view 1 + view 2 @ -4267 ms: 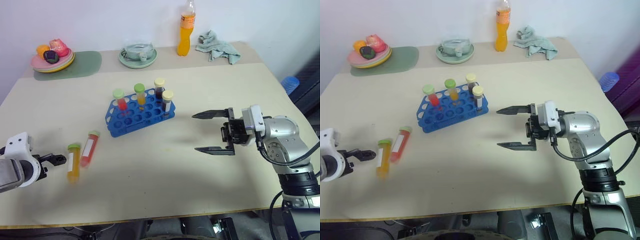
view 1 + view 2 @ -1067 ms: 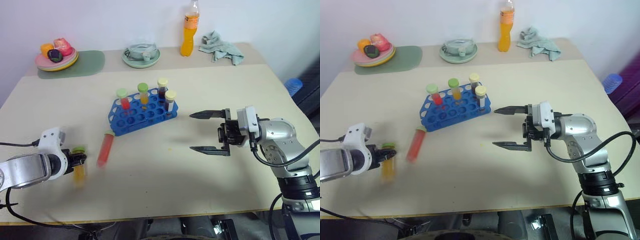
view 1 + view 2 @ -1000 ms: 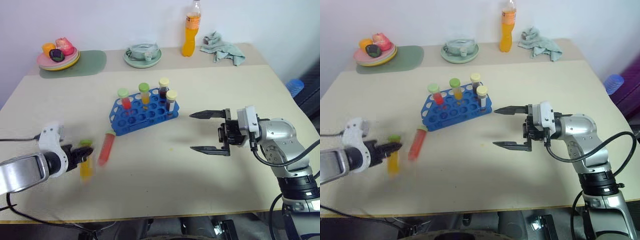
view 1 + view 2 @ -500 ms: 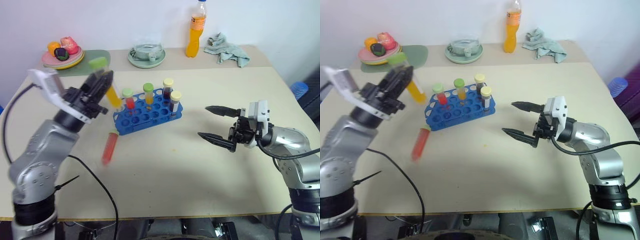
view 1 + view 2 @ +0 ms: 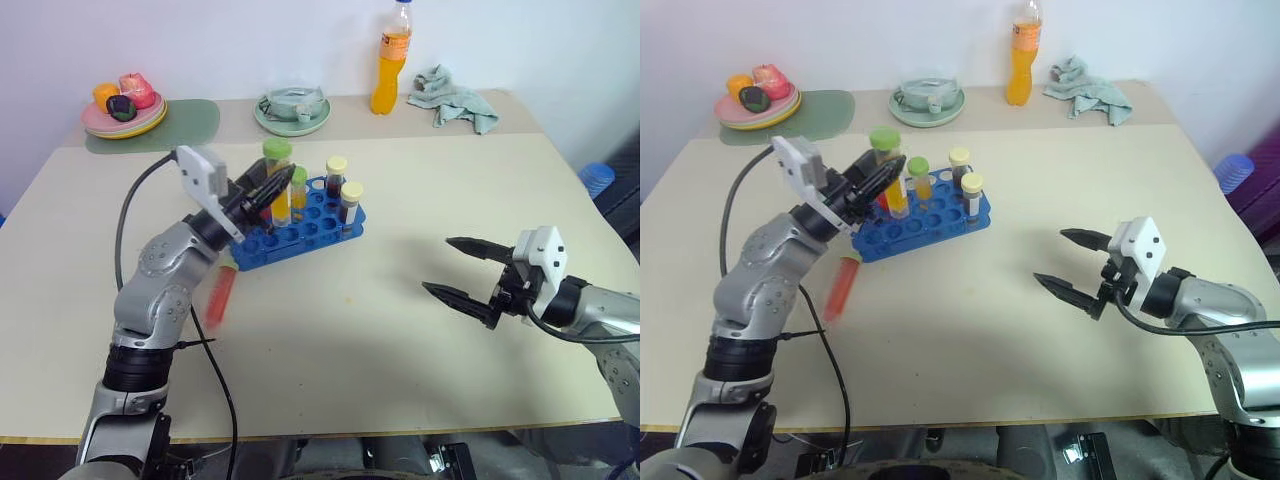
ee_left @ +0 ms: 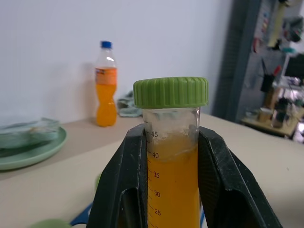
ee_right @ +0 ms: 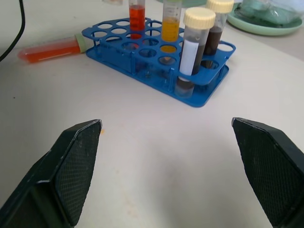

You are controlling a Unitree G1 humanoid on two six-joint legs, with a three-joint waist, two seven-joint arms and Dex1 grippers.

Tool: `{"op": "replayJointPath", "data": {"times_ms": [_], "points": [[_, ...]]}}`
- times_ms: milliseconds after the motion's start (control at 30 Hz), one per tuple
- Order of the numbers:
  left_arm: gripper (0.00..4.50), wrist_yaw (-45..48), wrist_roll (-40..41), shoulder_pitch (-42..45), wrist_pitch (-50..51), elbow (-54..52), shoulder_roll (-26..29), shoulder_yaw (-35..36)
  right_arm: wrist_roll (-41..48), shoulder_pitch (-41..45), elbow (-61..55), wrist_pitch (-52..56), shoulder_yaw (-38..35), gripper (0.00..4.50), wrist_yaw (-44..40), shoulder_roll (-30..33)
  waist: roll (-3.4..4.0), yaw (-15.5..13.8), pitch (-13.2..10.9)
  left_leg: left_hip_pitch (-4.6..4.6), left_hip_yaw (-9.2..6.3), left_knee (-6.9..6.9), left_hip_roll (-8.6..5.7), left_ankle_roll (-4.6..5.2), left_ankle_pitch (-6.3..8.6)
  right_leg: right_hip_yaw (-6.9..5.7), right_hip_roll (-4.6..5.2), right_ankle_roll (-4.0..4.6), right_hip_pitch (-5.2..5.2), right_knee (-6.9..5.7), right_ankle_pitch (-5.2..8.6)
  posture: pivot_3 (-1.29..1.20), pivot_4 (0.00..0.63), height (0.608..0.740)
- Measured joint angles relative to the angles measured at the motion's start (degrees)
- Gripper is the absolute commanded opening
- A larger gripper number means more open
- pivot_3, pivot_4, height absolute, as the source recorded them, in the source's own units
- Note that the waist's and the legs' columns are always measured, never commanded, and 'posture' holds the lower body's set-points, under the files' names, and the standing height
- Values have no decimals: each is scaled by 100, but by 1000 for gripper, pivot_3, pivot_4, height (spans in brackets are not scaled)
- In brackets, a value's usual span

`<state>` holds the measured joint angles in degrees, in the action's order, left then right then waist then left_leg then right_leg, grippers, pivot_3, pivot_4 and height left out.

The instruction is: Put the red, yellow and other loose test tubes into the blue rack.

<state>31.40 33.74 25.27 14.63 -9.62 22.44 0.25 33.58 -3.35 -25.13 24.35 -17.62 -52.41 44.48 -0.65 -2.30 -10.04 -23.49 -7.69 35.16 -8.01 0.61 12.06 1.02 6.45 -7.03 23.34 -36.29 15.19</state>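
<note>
Far left at the back of the desk (image 5: 400,330), a stack of plates (image 5: 125,115) carries small coloured items. Nearer, the left gripper (image 5: 268,192) is clenched on the yellow-orange test tube (image 5: 277,190), green cap up, fingers (image 6: 123,180) pressed against both sides of the tube just under the cap. The tube is held upright over the left portion of the blue rack (image 5: 300,225), above its holes and not seated.

The red test tube (image 5: 219,295) lies flat on the desk just beside the rack's near-left corner, apart from both grippers.

The rack stands at mid-desk with four tubes upright in it: one red, one yellow-orange, and two dark tubes with cream caps (image 7: 197,42) at its right end.

Behind it sit a pale green plate (image 5: 292,110), an orange drink bottle (image 5: 394,60) and a crumpled cloth (image 5: 452,95).

At right, the right gripper (image 5: 465,275) hangs released, jaws spread wide and empty, well apart from the rack and pointing toward it.
</note>
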Motion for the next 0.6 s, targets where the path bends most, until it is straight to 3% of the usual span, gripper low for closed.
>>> {"op": "replayJointPath", "data": {"times_ms": [233, 600], "points": [[804, 565, -733, 98, -575, 640, -236, -349, 107, -485, -216, 28, -234, 4500, 52, -24, -2, -2, -1, 0, 1, 7, -2, 3, 1, 0, 1, -9, -8, 5, -5, 0, 150, 740], [804, 721, -1527, 346, -1396, 1422, -807, -592, 149, -731, -292, 53, -454, 4500, -41, 43, -2, 1, -1, 0, -1, 10, -2, 5, 0, -3, 0, -15, -11, 6, -8, 0, 150, 740]]}}
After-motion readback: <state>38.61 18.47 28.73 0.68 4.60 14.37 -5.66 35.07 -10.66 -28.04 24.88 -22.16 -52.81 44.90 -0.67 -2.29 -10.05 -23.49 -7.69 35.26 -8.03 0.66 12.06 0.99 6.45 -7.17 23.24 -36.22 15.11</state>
